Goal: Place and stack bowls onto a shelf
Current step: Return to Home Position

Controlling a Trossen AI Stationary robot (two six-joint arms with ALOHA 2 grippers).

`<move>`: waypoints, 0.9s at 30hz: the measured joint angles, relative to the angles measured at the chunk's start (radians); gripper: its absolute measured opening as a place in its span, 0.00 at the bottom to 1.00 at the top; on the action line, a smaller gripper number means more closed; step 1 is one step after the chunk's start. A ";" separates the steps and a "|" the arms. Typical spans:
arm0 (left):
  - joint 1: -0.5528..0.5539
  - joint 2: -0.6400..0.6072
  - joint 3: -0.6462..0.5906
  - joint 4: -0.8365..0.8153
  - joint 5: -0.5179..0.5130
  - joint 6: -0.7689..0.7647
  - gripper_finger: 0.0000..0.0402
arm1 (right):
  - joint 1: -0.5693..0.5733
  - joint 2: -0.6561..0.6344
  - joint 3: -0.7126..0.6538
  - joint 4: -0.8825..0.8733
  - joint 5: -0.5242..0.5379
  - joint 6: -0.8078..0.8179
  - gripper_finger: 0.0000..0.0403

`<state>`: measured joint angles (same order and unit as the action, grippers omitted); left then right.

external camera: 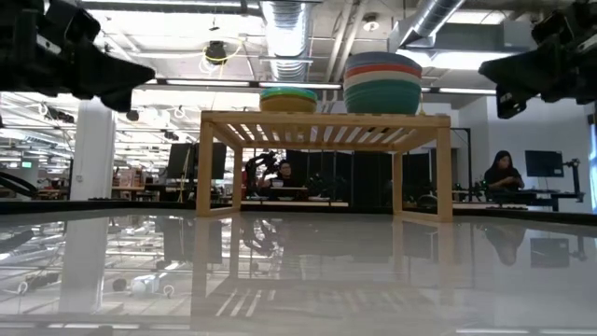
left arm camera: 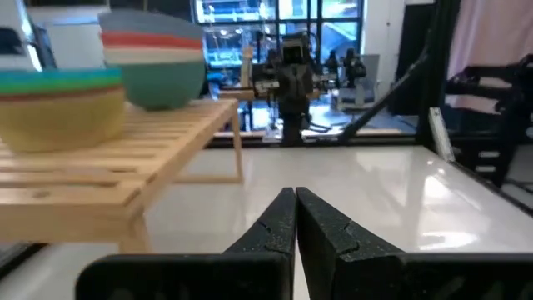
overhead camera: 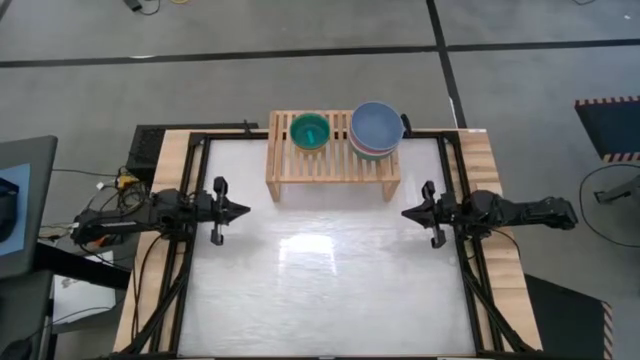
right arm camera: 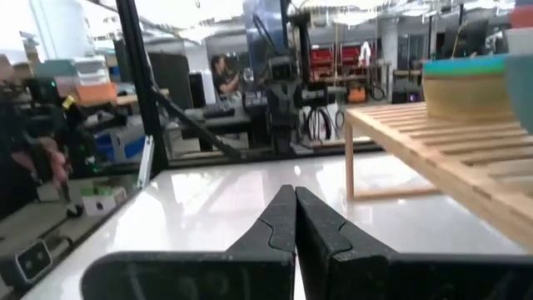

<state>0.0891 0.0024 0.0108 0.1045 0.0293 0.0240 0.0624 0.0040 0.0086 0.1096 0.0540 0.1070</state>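
- Light-wood shelf stands at the middle of the surface's far edge and carries every bowl in view, in two stacks.
- The taller stack, with the grey-blue bowl on top, sits at the shelf's right end.
- The shorter stack, with the cyan bowl on top, sits left of the shelf's middle, apart from the taller one.
- The left fingers are pressed together with nothing between them, above the surface near its left edge.
- The right fingers are likewise closed and empty near the right edge, pointing at the left pair.
- No bowl lies on the surface, so stacking looks finished and the step in hand reads as parking the arms.
- The next move likely calls only for settling each arm at rest, well clear of the shelf, so that neither stack gets nudged.
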 joint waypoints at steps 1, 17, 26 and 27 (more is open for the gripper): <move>0.000 0.003 0.000 -0.005 -0.006 -0.002 0.00 | 0.000 -0.001 0.000 -0.002 0.000 0.000 0.05; 0.000 0.011 -0.001 -0.075 -0.008 0.009 0.00 | 0.000 -0.002 -0.001 -0.068 -0.001 0.016 0.09; 0.000 0.013 -0.003 -0.070 -0.016 -0.176 0.00 | 0.000 0.010 -0.002 -0.079 -0.005 0.053 0.11; 0.000 0.013 -0.003 -0.070 -0.017 -0.176 0.00 | 0.000 0.010 -0.002 -0.079 -0.005 0.053 0.11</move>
<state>0.0891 0.0151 0.0082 0.0349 0.0128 -0.1524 0.0624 0.0135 0.0063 0.0307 0.0490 0.1601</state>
